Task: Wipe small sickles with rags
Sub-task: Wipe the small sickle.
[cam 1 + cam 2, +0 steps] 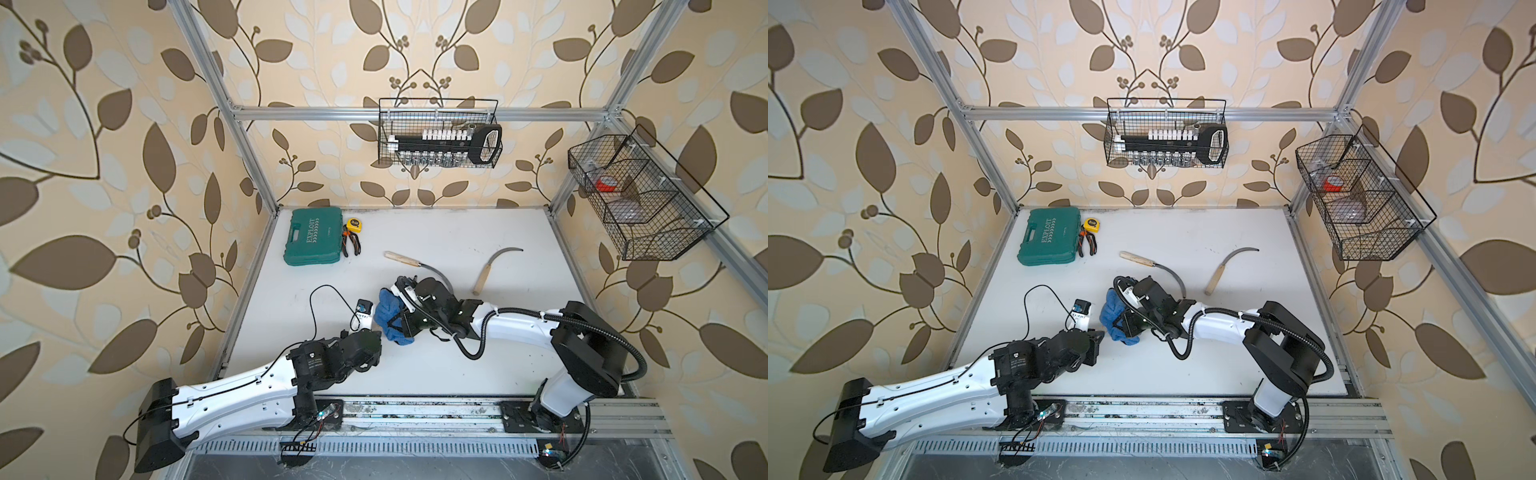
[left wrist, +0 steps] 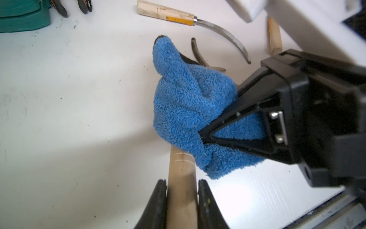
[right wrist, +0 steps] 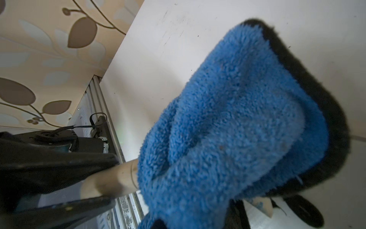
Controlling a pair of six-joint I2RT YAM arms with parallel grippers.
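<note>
Wiping step in hand. Clamped on sickle point(image 2: 181, 170) handle with left gripper point(image 2: 181, 181); pinched shut on blue rag point(image 2: 184, 103) with right gripper point(image 2: 204, 135), rag draped over blade, front-centre of table point(image 1: 457, 365). Next: drag rag along blade toward tip, hold handle steady. 2 other sickles point(image 1: 483, 279) point(image 1: 402, 258) lying behind.

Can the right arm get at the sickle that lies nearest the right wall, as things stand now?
Probably yes. That sickle lies free on the table, close to the right arm, with nothing over it. But the right gripper is shut on the rag, so it could wipe, not grasp.
</note>
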